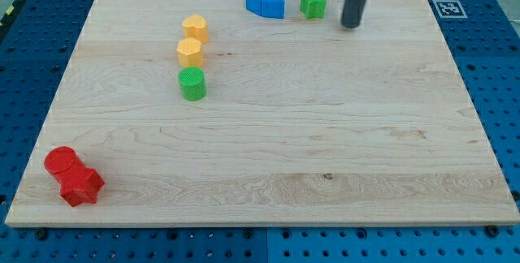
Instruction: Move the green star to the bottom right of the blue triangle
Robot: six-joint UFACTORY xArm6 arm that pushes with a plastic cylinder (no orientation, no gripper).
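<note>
My tip, a bare rod grasping nothing, stood right of the green star; pushing it down-left beneath the blue triangle looked best.

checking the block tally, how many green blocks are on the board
2. The green star sits near the view's top edge, just right of the blue block, with my tip to its right. The green cylinder stands left of centre, below two yellow blocks. None seem hidden.
</note>
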